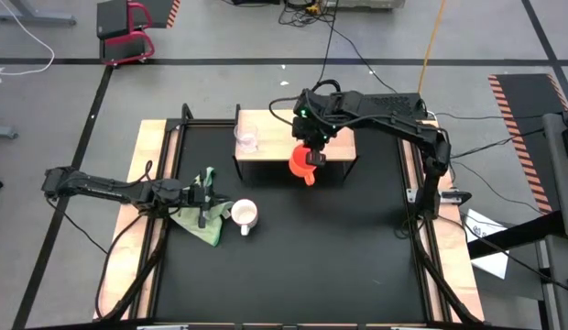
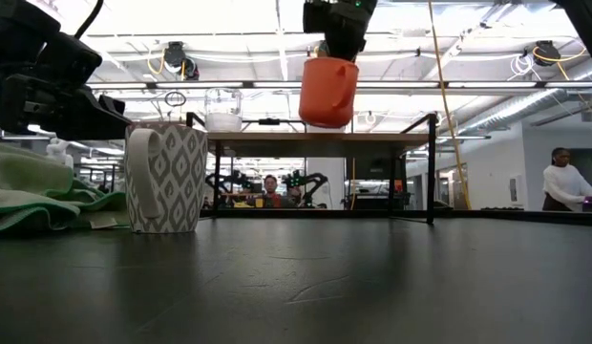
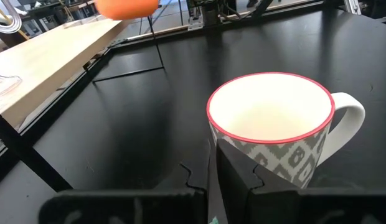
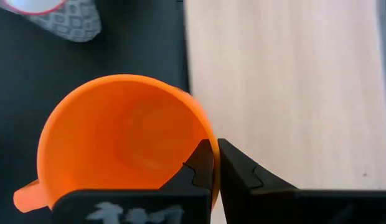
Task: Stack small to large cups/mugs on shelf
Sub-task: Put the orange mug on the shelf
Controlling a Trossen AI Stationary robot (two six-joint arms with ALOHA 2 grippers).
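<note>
**Orange mug held over shelf edge; white mug not yet lifted**

I take the shelf (image 1: 266,147) as my landmark. My right gripper (image 1: 311,147) hangs above the shelf's front edge, toward its right half, fingers clamped on the rim of the orange mug (image 1: 304,163). In the low view the mug hangs clear of the shelf top, upright, with open air beneath it. The right wrist view shows the mug only partly over the wood; much of it overhangs the black table (image 1: 293,266) in front of the shelf.

The glass cup (image 1: 246,137) stands on the shelf's left part, well apart from the orange mug.

The white mug (image 1: 245,215) stands upright on the table in front of the shelf and to its left, just beside the green cloth (image 1: 200,218). My left gripper (image 1: 211,194) waits at that cloth, close against the mug, fingers nearly together and holding nothing that I can see.

Risks as I judge them: released here, the orange mug could catch the shelf edge and tip off onto the table. The one-sided rim pinch could let it swing. Moving left carelessly could knock the glass cup.
</note>
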